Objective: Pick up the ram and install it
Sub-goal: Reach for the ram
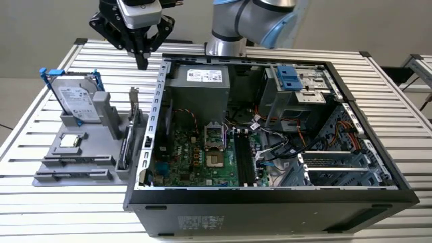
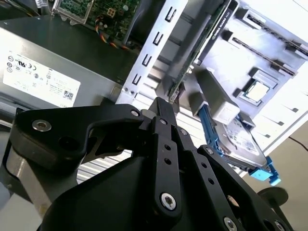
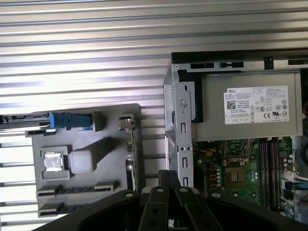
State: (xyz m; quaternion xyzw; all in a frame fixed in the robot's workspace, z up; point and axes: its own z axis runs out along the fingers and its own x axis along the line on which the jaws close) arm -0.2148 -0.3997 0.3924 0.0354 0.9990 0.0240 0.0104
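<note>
Exterior view: one hand (image 1: 141, 65), one hard drive (image 1: 74, 101).

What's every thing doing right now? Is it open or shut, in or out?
Gripper: jaws shut, empty, over the table.
Ram: on edge in the gray holder, not installed.
Computer case: on its side, open.
Hard drive: upright in the holder.
Processor chip: flat on the holder.
</note>
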